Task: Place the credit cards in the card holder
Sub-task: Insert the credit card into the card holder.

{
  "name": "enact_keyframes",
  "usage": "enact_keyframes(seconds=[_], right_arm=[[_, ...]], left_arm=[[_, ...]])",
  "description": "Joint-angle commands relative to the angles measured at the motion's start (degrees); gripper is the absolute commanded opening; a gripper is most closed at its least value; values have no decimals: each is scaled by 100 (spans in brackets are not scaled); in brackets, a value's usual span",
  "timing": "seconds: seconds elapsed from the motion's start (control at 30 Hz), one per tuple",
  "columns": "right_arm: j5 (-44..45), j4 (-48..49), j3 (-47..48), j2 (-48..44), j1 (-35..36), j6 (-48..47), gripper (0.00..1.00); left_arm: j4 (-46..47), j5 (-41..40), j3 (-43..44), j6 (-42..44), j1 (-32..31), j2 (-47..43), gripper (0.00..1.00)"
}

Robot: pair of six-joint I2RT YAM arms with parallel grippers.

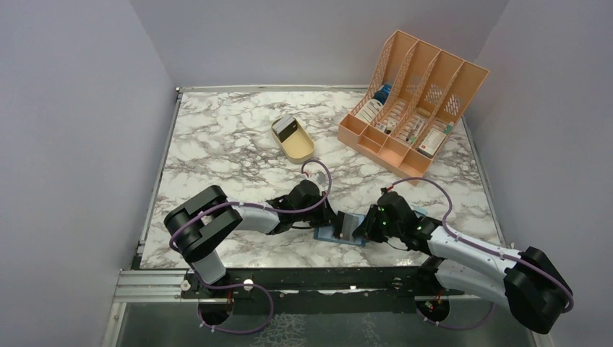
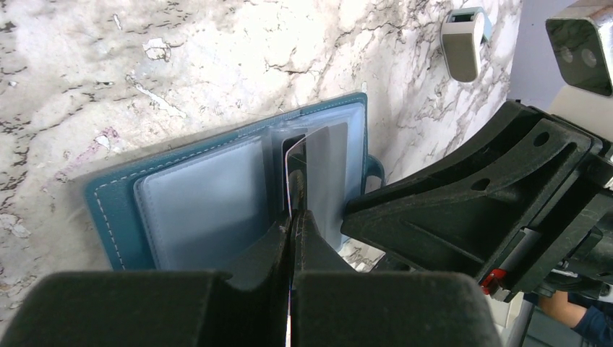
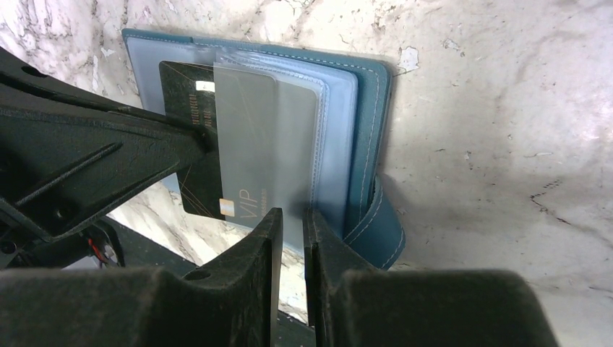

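Step in hand: insertion of one card. The flat teal-blue folding card holder with pale blue pockets point(image 3: 369, 130) lies open on the marbled white counter point(image 3: 506, 108), near the front edge between my two arms. My left tool point(image 2: 293, 217) is pressed together on a thin black plastic credit card marked VIP point(image 3: 199, 184). The card's leading edge is already tucked under the clear plastic pocket leaf point(image 3: 267, 130), and the rest is out. My right tool point(image 3: 291, 224) shows only a narrow gap and is at the lower edge of that leaf, pinching nothing. Judgement: the next move calls for a straight push along the pocket, card kept flat, while the right side steadies the leaf. Risks are jamming and dragging the holder. The tan oval shallow tray point(image 1: 303, 153) farther back seems to hold more cards point(image 1: 285, 128).
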Motion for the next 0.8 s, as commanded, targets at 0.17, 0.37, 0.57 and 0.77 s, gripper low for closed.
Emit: enact_keyframes(seconds=[0.17, 0.37, 0.57, 0.77], right_arm=[[-58, -329, -12, -7, 47, 11, 18], [353, -724, 319, 3, 47, -151, 18], [642, -1037, 688, 37, 42, -315, 23], [1010, -1247, 941, 126, 47, -558, 25]], left_arm=[[-94, -80, -119, 190, -72, 135, 0], [-96, 110, -132, 200, -76, 171, 0], [-102, 191, -66, 259, -71, 196, 19], [-378, -146, -69, 342, -76, -108, 42]])
